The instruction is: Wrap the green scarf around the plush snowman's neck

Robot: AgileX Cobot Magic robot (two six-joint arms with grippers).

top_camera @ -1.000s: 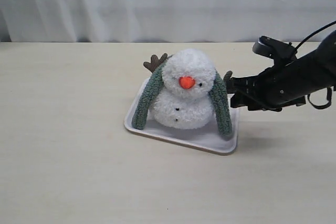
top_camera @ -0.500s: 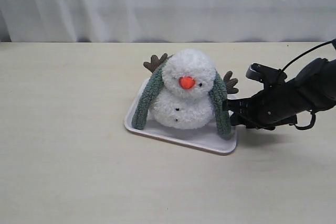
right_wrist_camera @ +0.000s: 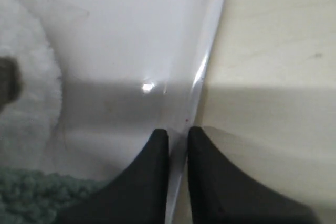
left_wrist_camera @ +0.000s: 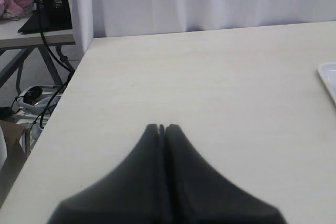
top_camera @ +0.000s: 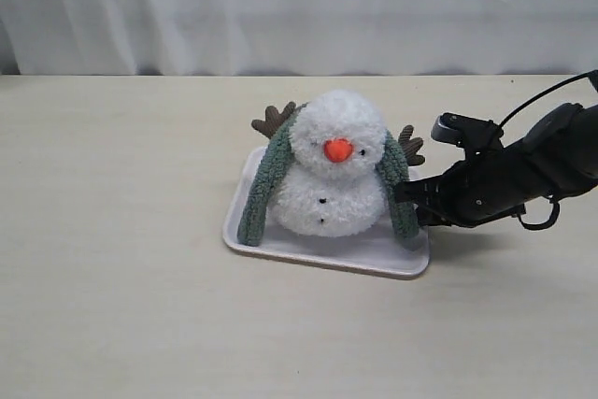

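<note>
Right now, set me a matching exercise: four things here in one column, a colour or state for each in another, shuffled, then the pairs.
Things
1. scarf
2. nose
3. left gripper
4. right gripper

Colour or state
A. orange
B. shut on the tray rim
C. green
D. shut, holding nothing

Pairs: 1-C, 2-A, 3-D, 4-B

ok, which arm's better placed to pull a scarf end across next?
Right, probably. Right gripper pinches the tray rim beside the green scarf end; left gripper sits shut over the table, away from the plush snowman.
</note>
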